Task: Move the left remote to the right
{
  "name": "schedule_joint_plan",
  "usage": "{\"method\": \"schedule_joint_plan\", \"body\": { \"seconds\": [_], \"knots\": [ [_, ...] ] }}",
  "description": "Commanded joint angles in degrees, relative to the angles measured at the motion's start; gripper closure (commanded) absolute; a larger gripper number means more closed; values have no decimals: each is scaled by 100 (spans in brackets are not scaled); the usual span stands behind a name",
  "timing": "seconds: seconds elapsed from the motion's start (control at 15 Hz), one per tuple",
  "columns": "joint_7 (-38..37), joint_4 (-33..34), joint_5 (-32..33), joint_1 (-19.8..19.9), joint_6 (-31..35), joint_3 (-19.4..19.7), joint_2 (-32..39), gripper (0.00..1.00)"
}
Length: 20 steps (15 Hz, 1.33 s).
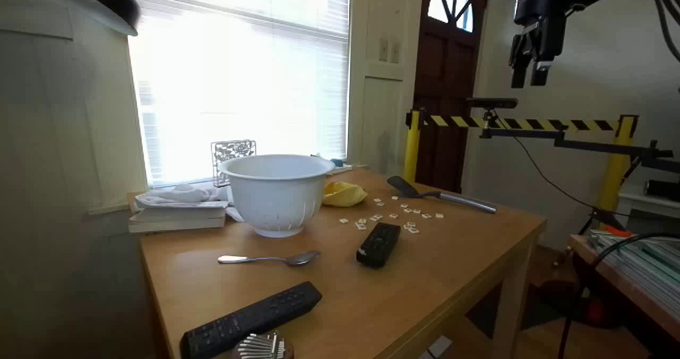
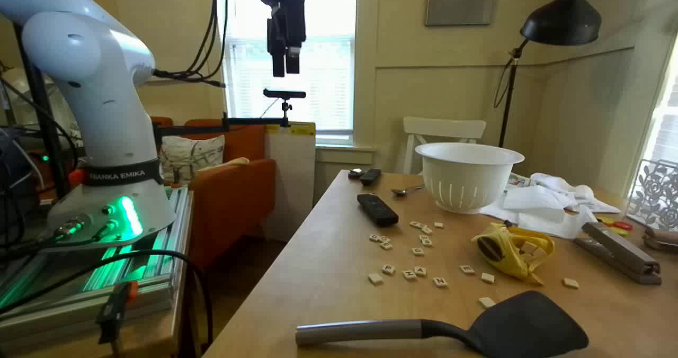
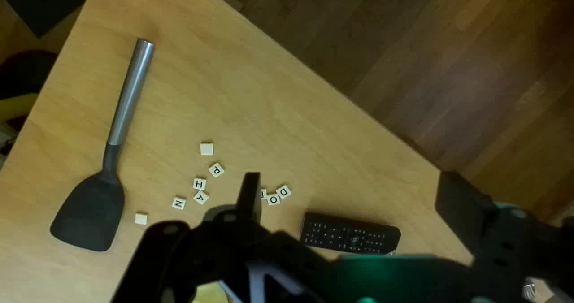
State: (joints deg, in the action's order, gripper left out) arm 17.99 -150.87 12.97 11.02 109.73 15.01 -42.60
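The left remote, a long slim black bar (image 1: 252, 319), lies flat on the wooden table (image 1: 340, 300) beside a small thumb piano. It also shows, small, at the table's far end in an exterior view (image 2: 371, 176). It does not show in the wrist view. The shorter, stubbier black remote (image 1: 379, 244) lies nearer the table's middle, also seen in an exterior view (image 2: 377, 209) and the wrist view (image 3: 350, 234). My gripper (image 1: 528, 78) is high above the table (image 2: 285, 65), touching nothing. In the wrist view its fingers (image 3: 350, 187) stand wide apart with nothing between them.
A white colander (image 1: 277, 194) stands behind a spoon (image 1: 271, 258). Letter tiles (image 2: 418, 271) lie scattered near a yellow pouch (image 2: 511, 252). A spatula (image 3: 94, 211) lies at one table end. The thumb piano (image 1: 263, 345) touches or nearly touches the long remote.
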Motion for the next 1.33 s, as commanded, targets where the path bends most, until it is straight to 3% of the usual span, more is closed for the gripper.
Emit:
{"method": "schedule_joint_plan", "body": {
  "seconds": [0.0,0.33,0.47,0.8,1.0,1.27],
  "knots": [
    [-10,10,6,-17,-14,10,-1,0],
    [-10,10,6,-17,-14,10,-1,0],
    [306,-142,-119,-343,348,7,48,0],
    [467,-216,-776,-1586,1501,-537,536,0],
    [798,65,-1173,-2306,2475,-744,1438,0],
    [2151,688,-1783,-2967,3362,-464,2815,0]
  ]
}}
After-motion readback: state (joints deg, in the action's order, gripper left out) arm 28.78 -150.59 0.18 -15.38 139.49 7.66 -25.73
